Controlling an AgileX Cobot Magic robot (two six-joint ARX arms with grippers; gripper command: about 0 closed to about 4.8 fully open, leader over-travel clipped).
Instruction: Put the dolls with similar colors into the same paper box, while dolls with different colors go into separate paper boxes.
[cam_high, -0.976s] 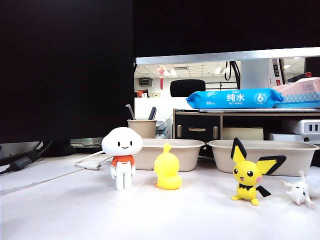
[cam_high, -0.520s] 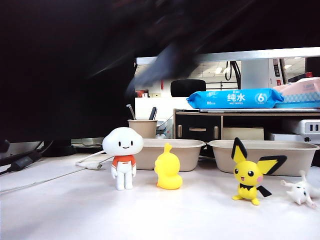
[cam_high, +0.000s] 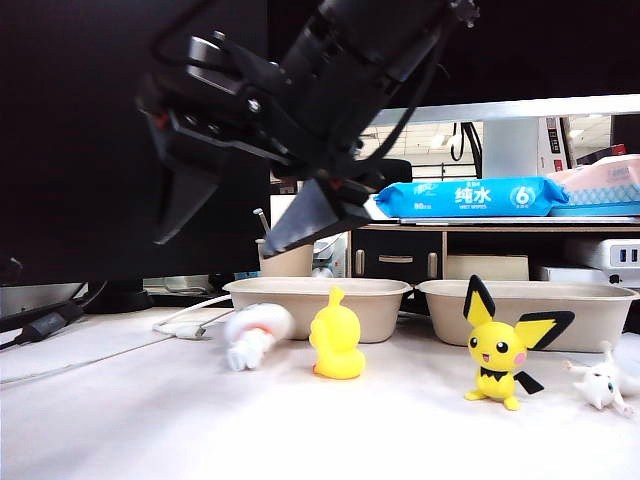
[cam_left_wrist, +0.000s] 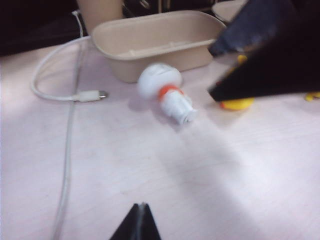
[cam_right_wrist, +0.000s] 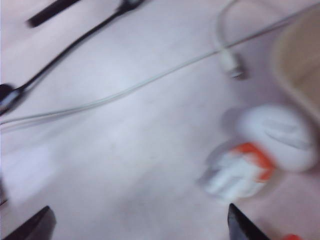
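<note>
The white doll with the red-orange shirt (cam_high: 255, 333) lies toppled on the table in front of the left paper box (cam_high: 300, 287). It also shows in the wrist views (cam_left_wrist: 165, 91) (cam_right_wrist: 260, 157). My right gripper (cam_high: 212, 248) has reached across and hangs open just above this doll, with nothing between its fingers (cam_right_wrist: 142, 222). The yellow duck doll (cam_high: 335, 340) stands beside the fallen one. Pichu (cam_high: 498, 350) and the white cat doll (cam_high: 602, 385) are in front of the right paper box (cam_high: 530, 290). My left gripper (cam_left_wrist: 141, 206) is shut and empty, back from the dolls.
A white USB cable (cam_left_wrist: 65, 95) curls on the table left of the left box (cam_left_wrist: 150, 37). A beige pen cup (cam_high: 285, 258) stands behind that box. A dark monitor (cam_high: 120, 140) fills the back left, and a shelf with blue wipes (cam_high: 470, 195) is behind.
My right arm has swung in from above over the left side and its gripper has opened. The white red-shirted doll, upright before, now lies on its side.
</note>
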